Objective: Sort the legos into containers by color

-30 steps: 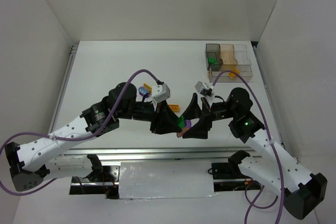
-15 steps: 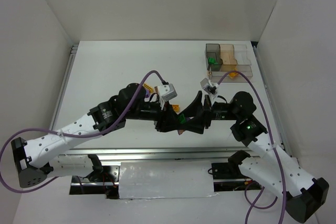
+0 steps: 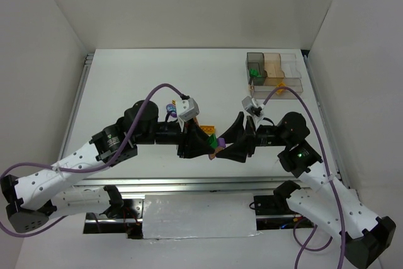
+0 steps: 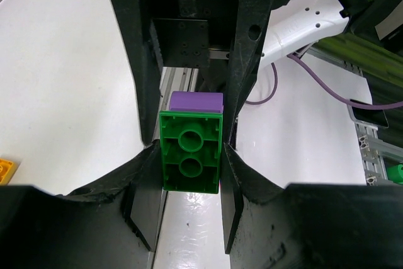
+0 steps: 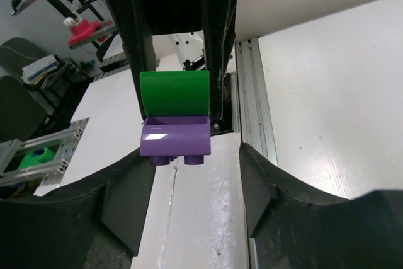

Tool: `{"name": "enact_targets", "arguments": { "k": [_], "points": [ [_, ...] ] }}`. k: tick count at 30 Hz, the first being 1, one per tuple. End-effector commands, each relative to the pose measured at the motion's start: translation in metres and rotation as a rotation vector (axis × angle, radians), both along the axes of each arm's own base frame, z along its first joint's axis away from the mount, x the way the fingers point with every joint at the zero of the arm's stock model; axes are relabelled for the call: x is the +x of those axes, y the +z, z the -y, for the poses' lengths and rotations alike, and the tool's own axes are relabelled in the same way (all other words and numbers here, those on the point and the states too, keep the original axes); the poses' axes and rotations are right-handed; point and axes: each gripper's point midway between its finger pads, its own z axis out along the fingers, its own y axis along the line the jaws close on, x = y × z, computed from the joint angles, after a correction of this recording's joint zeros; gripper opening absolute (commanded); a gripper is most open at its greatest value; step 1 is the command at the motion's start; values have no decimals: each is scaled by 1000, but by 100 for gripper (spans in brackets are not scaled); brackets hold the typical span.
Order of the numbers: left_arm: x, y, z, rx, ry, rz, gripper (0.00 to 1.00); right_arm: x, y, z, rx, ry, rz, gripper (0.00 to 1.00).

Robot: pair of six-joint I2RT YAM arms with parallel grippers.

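With the left gripper clamped on the green brick in mid-air, well apart from the tray, we are narrowing the right gripper's still-gapped jaws around the attached purple brick, seemingly to separate them for sorting.

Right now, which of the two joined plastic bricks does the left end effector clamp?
The green plastic brick; the purple plastic brick only sticks out beyond it.
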Motion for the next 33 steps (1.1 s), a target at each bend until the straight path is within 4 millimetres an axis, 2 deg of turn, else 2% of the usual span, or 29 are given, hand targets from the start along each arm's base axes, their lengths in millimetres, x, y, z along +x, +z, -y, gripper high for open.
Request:
{"name": "enact_targets", "arguments": {
  "k": [1,10,14,18,22,23,24,25,29,33],
  "points": [
    [-7,15,0,-53,-44,37,0,-4,14,2,38,5,56,60],
    [-5,6,5,-32,-52,26,0,-3,22,3,51,-10,55,61],
    [-3,0,7,-16,-49,14,0,-1,21,2,55,-11,41,67],
    [-3,0,8,-16,-51,15,0,0,21,1,52,-14,36,67],
    [-2,1,7,-20,-45,18,0,0,19,1,48,-17,37,47],
    [-3,2,7,-24,-49,19,0,1,18,1,47,-21,35,25],
    [-3,4,7,-25,-49,20,0,2,17,1,47,-26,37,15],
    [-4,4,7,-28,-55,21,0,3,17,1,47,-28,38,0],
    [-4,12,3,-52,-44,24,0,-1,10,1,46,-1,69,0],
    [-1,25,-12,-78,-10,38,0,0,-6,4,1,59,63,0]
  ]
}}
